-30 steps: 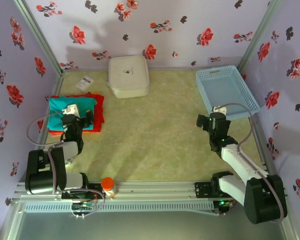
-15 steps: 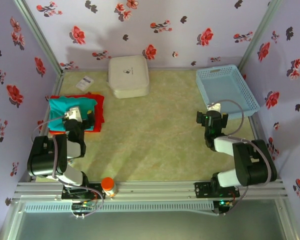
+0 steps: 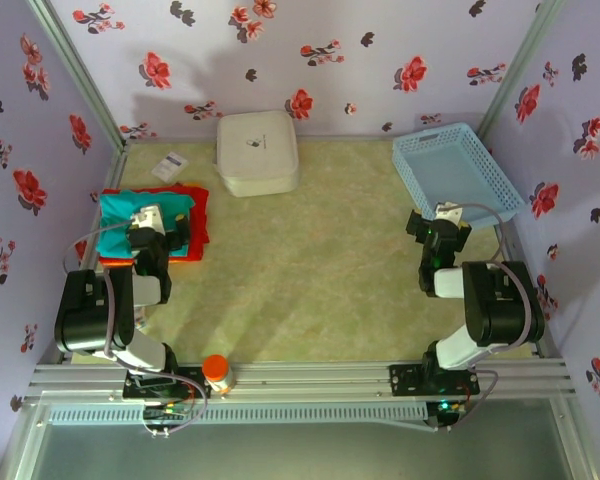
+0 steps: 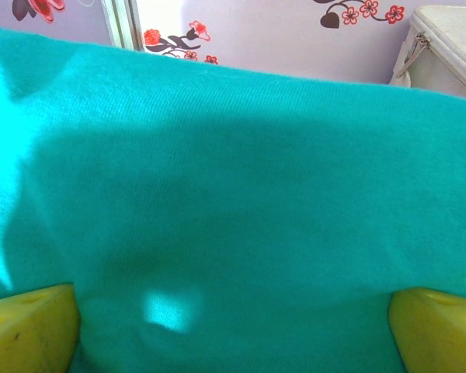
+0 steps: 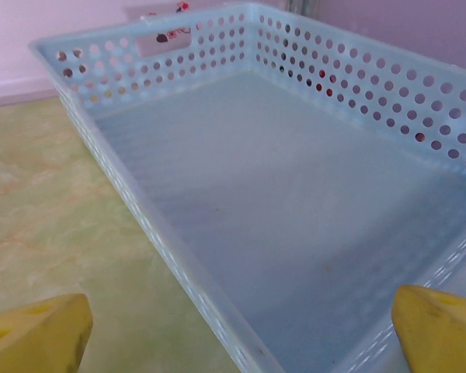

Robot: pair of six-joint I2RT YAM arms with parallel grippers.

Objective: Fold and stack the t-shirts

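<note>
Shirts stacked at the left side of the pale green marbled table [image 3: 310, 270], close to the left wall. Folded teal-green cloth t-shirt [image 3: 115, 225] on top, bright red cloth t-shirt [image 3: 201, 222] underneath, red showing as a border along the right and near edges.

Left gripper [image 3: 152, 222] low over the stack, jaws spread fully wide, nothing pinched between them. From the left wrist: yellow fingertips [image 4: 27, 330] far apart in the two bottom corners, smooth teal-green cloth t-shirt [image 4: 233, 194] across everything between, darkened in the middle by shadow. Contact between tips and fabric impossible to tell.

Right gripper [image 3: 442, 218] on the right side of the table, just short of the near edge of the light-blue perforated plastic basket [image 3: 405, 172], jaws likewise wide open and holding nothing. From the right wrist: yellow fingertips [image 5: 35, 334] low in both corners, near rim of the light-blue perforated plastic basket [image 5: 179, 256] running between them, bare floor inside.

White rounded-square box [image 3: 258, 150] against the flowered back wall, well apart from both grippers, one corner [image 4: 450, 39] visible from the left wrist beyond the teal fold. Small white card [image 3: 170, 164] flat on the table between box and stack. Small orange-topped bottle [image 3: 216, 372] on the near rail, beside the left arm's base.
</note>
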